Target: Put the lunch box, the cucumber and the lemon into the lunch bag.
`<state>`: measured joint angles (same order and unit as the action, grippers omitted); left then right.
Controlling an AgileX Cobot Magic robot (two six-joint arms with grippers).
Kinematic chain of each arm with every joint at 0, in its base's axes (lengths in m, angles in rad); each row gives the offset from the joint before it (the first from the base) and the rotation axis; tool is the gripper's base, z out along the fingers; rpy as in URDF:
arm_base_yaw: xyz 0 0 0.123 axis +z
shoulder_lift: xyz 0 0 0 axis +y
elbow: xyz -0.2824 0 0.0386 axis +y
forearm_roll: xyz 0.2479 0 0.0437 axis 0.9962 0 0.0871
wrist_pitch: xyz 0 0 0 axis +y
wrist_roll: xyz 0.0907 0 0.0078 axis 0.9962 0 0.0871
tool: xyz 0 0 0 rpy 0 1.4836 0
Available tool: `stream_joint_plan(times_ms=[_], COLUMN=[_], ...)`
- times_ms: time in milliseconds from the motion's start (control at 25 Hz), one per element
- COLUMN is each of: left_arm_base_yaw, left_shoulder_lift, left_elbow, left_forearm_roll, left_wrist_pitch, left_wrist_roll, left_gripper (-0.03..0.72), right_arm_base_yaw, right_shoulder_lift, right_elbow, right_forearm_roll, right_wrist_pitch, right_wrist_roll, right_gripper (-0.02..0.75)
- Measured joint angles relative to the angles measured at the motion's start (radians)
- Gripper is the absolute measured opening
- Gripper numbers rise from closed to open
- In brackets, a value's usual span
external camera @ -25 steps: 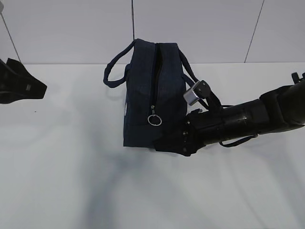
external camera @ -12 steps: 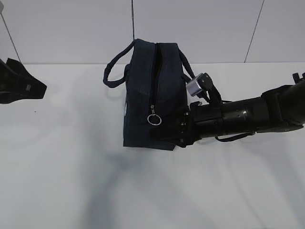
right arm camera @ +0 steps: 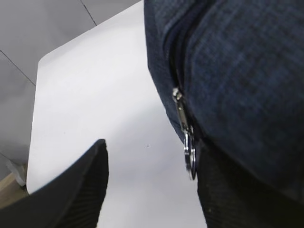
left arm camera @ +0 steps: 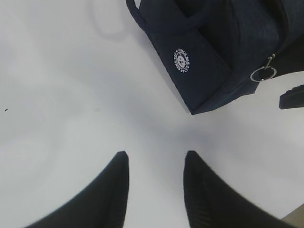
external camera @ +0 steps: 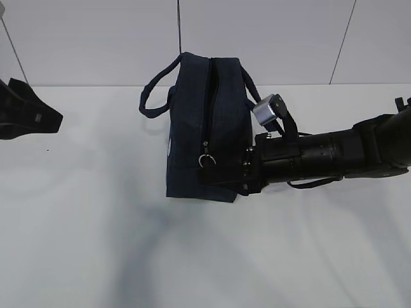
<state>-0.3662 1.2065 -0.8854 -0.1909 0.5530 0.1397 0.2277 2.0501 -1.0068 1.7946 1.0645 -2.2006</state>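
The black right gripper (external camera: 209, 174) is seen parted at the near end of the dark navy fabric lunch bag (external camera: 189, 128), apparently beside the silver ring pull (right arm camera: 190, 156), nothing visibly gripped. The bag stands upright mid-table, zipper closed. At far left, the black left gripper (left arm camera: 156, 159) is held half-open over the white table (external camera: 96, 244), empty.

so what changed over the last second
The right tool rose a little and shifted slightly left at the front of the bag, by the zipper ring, which now lies between its open fingers. Nothing is gripped yet, and the zipper looks closed. The bag, its handles and the left tool, open over the bare table, stayed put.
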Motion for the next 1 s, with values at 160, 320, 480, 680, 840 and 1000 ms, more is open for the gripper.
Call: stream_joint_plan(times_ms=[160, 320, 480, 680, 840, 1000], left_arm_base_yaw=[0.0, 0.0, 0.0, 0.0, 0.0, 0.0], left_shoulder_lift=[0.0, 0.0, 0.0, 0.0, 0.0, 0.0], left_elbow=[0.0, 0.0, 0.0, 0.0, 0.0, 0.0], left_forearm_roll=[0.0, 0.0, 0.0, 0.0, 0.0, 0.0], left_wrist_pitch=[0.0, 0.0, 0.0, 0.0, 0.0, 0.0], left_wrist_roll=[0.0, 0.0, 0.0, 0.0, 0.0, 0.0], left_gripper=[0.275, 0.275, 0.27, 0.267, 0.262, 0.26], right_arm_base_yaw=[0.0, 0.0, 0.0, 0.0, 0.0, 0.0], right_shoulder_lift=[0.0, 0.0, 0.0, 0.0, 0.0, 0.006], right_elbow=[0.0, 0.0, 0.0, 0.0, -0.012, -0.03], right_forearm_roll=[0.0, 0.0, 0.0, 0.0, 0.0, 0.0], right_wrist_pitch=[0.0, -0.006, -0.012, -0.018, 0.001, 0.007], right_wrist_roll=[-0.007, -0.007, -0.01, -0.01, -0.022, -0.019], right_gripper=[0.442, 0.442, 0.442, 0.442, 0.442, 0.442])
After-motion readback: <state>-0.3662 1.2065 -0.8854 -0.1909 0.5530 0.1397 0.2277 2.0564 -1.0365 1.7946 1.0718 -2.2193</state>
